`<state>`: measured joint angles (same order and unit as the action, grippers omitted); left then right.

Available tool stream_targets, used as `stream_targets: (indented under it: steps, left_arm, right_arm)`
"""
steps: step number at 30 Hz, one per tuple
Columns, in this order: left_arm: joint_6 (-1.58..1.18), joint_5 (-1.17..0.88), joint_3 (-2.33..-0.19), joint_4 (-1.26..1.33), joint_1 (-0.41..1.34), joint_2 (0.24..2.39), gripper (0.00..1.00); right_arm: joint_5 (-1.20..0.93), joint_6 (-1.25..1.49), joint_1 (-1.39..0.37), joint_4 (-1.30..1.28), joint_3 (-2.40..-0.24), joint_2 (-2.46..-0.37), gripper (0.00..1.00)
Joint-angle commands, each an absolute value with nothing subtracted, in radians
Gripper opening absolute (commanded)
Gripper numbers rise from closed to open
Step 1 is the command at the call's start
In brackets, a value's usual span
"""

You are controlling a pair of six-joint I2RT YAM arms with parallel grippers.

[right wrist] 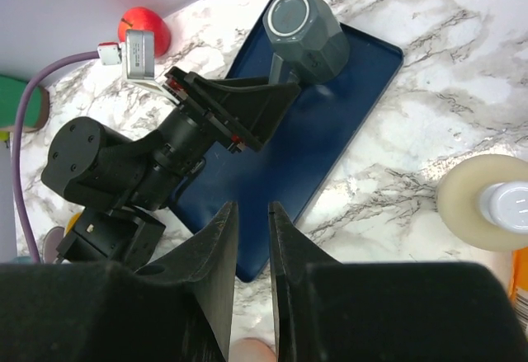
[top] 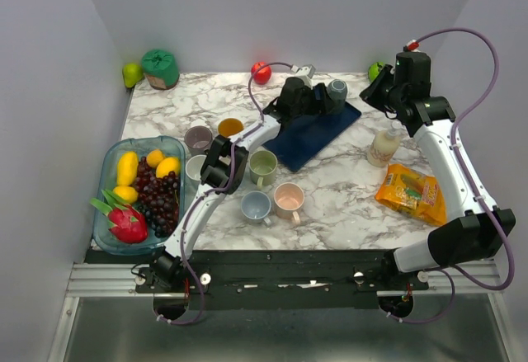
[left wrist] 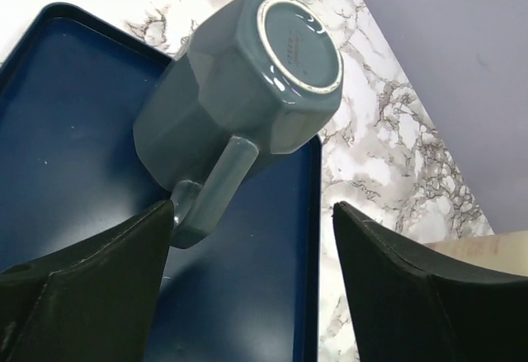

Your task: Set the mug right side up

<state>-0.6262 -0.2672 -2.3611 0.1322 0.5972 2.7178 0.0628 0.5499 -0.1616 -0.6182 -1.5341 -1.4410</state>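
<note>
Left pincer [left wrist: 253,213] spread, straddling the handle [left wrist: 216,185] of the grey mug [left wrist: 239,82]; one finger appears to touch it. Mug flat on its rim, base up, on blue tray [left wrist: 66,131] near the tabletop's far edge. Step: taking hold. Next: pinch handle, lift, roll wrist. Right pincer [right wrist: 253,209] nearly pressed together, empty, above far right corner.

White marble-patterned table [top: 346,189] enclosed on three sides by plain pale grey walls [top: 247,7], with an aluminium rail [top: 107,278] along its near edge, evenly lit.
</note>
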Motion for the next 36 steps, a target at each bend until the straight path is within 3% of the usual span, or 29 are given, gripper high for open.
stream_targets:
  steps: [1, 12, 21, 25, 29, 36]
  left_arm:
    - [-0.689, -0.32, -2.365, 0.181, 0.603, 2.744, 0.86]
    - [-0.719, -0.281, -2.431, 0.146, 0.615, 2.787, 0.68]
    - [-0.722, -0.206, -2.444, 0.048, 0.627, 2.781, 0.45]
    - [-0.713, -0.215, -2.441, 0.045, 0.63, 2.775, 0.28]
    - [-0.664, -0.183, -2.364, 0.041, 0.634, 2.714, 0.19]
    - [-0.551, -0.137, -2.224, 0.002, 0.634, 2.597, 0.12]
  right_arm:
    - [0.083, 0.549, -0.155, -0.641, -1.559, -1.42, 0.28]
    - [0.095, 0.549, -0.155, -0.646, -1.548, -1.408, 0.28]
    - [0.089, 0.552, -0.155, -0.646, -1.542, -1.405, 0.28]
    - [0.078, 0.551, -0.156, -0.646, -1.539, -1.399, 0.28]
    - [0.084, 0.549, -0.155, -0.647, -1.532, -1.39, 0.28]
    - [0.08, 0.551, -0.155, -0.632, -1.493, -1.367, 0.28]
